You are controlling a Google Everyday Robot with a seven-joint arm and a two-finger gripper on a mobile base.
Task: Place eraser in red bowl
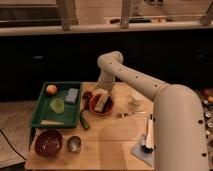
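Bench (110, 145) of pale wood carries everything here, with the robot's big white arm (150, 95) sweeping in from the right and bending down to its middle; on the left sits a green tray (39, 107) holding an orange fruit (51, 89), a light blue-grey pad (72, 95) and a yellow-green round thing (57, 104), and in front of it a maroon bowl (48, 142) beside a small metal cup (74, 144). The gripper (101, 96) hangs directly over the red bowl (93, 105), which stands just right of the tray. The eraser (103, 102), a pale block, appears right beneath the fingers and inside the bowl's rim, its long axis running roughly toward and away from the camera, slightly tilted. Whether the fingers pinch it or stand spread, I cannot tell. Judging by this, the eraser is already at the bowl, so what remains is a straight lift, after a release if it is still held, without dragging the bowl by its rim
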